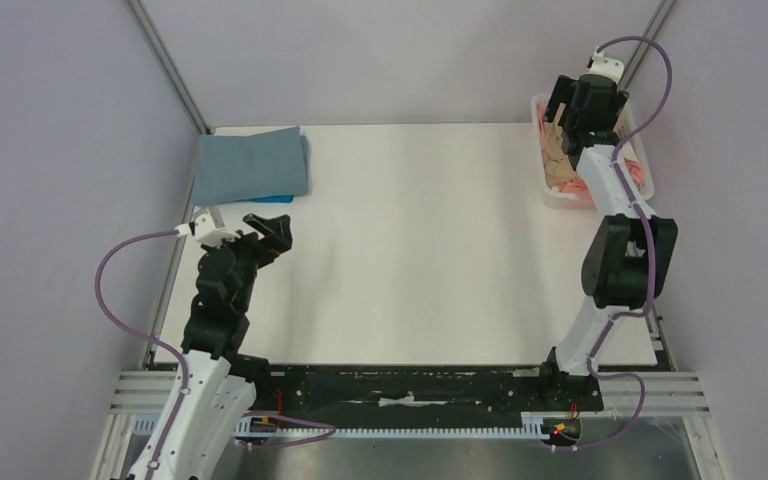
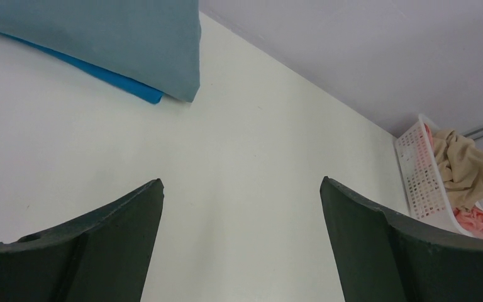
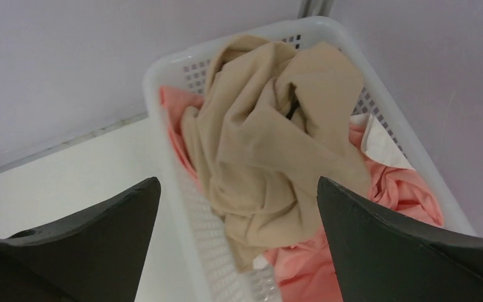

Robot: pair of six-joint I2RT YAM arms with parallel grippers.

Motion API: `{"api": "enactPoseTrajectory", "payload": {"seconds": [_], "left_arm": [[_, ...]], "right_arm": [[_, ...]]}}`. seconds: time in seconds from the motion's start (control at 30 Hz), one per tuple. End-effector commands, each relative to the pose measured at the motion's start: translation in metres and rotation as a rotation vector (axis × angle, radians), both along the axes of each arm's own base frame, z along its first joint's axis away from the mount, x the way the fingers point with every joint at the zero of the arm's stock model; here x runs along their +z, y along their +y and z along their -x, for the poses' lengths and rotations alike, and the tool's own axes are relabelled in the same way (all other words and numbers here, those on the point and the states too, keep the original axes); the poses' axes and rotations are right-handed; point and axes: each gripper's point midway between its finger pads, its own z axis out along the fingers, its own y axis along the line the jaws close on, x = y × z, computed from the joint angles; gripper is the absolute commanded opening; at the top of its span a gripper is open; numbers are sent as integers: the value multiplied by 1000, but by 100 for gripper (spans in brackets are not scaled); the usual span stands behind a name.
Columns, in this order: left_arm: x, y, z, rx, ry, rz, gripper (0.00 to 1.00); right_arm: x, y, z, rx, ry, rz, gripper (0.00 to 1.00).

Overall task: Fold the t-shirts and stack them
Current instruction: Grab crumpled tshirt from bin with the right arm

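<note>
**Tan shirt lies straight below the wide right claw**

Tan cloth fills the gap between the fingers of the right claw (image 3: 239,182). The jaws are spread wide and hold nothing. In the top view this claw hangs over the basket (image 3: 163,69) at the far right corner of the worktop (image 1: 420,250), pointing down into it. The tan shirt (image 3: 270,145) lies directly beneath, bunched in a heap on top of the pink shirt (image 3: 402,189). Pink shows around it on the left, the right and the near side. The heap is crumpled, so it has no clear long axis. It runs roughly from the basket's far wall towards its near end.

The left claw (image 2: 241,181) is also wide and empty. It hovers over bare worktop on the left side, well apart from the basket. Just beyond it, at the far left corner, the grey-blue shirt (image 2: 113,38) lies folded flat on the blue shirt (image 2: 100,75). Only a strip of blue peeks out along the near edge.

Two shirts look done and two are left to do, so the task seems about half finished. The right arm is by far the nearer to the tan shirt. The likely next move is a straight drop onto the top of the heap. After the grip, the shirt would go to the open middle of the worktop for folding. A deep bite could catch the pink cloth underneath and pull it along.
</note>
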Motion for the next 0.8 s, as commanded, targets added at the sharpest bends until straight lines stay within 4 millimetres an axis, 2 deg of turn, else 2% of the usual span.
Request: {"api": "enactPoseTrajectory", "payload": {"seconds": [0.0,0.1,0.17,0.23,0.3,0.33,0.37,0.4,0.5,0.6,0.67,0.77], "left_arm": [[3,-2,-1,1,-40,38,100],[-1,-1,-2,6,-33,37,100],[-6,3,-2,31,-26,43,100],[-4,1,-2,21,-29,40,100],[-3,1,0,16,-28,30,100],[-3,3,0,21,-25,23,100],[-2,4,1,29,-24,19,100],[-1,5,2,34,-22,18,100],[1,6,4,33,-35,16,100],[0,7,3,44,-54,28,100],[0,6,3,42,-49,30,100],[1,4,2,28,-39,38,100]], "right_arm": [[-30,-51,-30,-62,112,71,98],[-63,-54,-56,-17,137,110,99],[-83,-56,-66,-31,142,96,88],[-91,-55,-77,-24,131,83,64],[-77,-54,-85,-14,79,84,16],[-59,-51,-89,-8,19,70,1],[-40,-48,-89,4,-30,61,0],[-13,-43,-88,28,-92,61,0],[67,-35,-72,54,-246,67,0],[129,-28,-40,69,-346,95,0],[171,-22,-8,82,-431,122,0],[214,-7,29,127,-543,124,0]]}}
